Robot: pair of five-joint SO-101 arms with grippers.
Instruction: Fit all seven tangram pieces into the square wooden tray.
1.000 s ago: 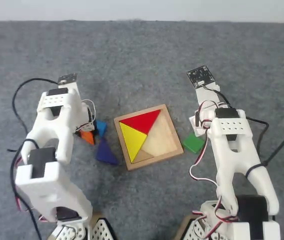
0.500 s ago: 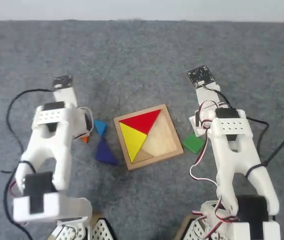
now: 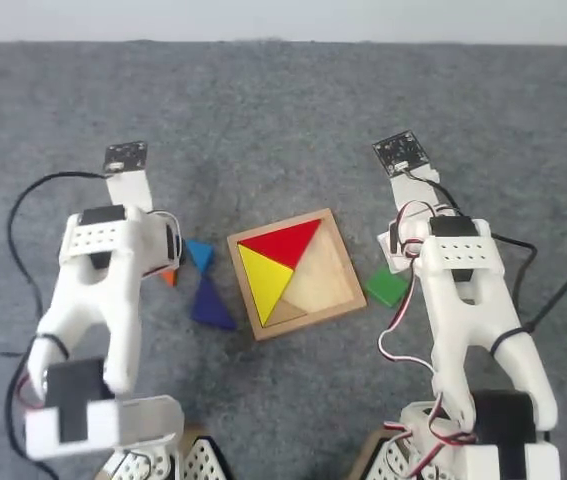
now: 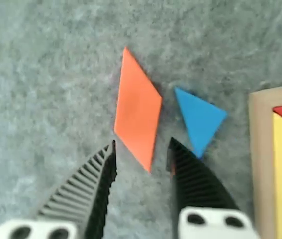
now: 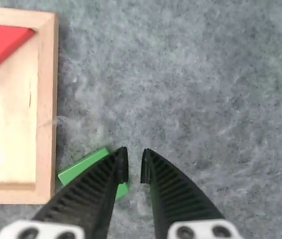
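Orange piece (image 4: 137, 121), half-hidden overhead, between open left jaws

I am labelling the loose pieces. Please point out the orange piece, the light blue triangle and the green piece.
orange piece (image 4: 138, 118), left wrist view, centre of its face.
light blue triangle (image 4: 199, 118), left wrist view, centre of its face.
green piece (image 3: 386, 289), high view, its visible face.

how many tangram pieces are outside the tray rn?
4. Orange parallelogram and light blue triangle lie side by side left of the tray. The dark blue triangle is close by them, and the green piece is at the tray's right edge. Another may be hidden under an arm.
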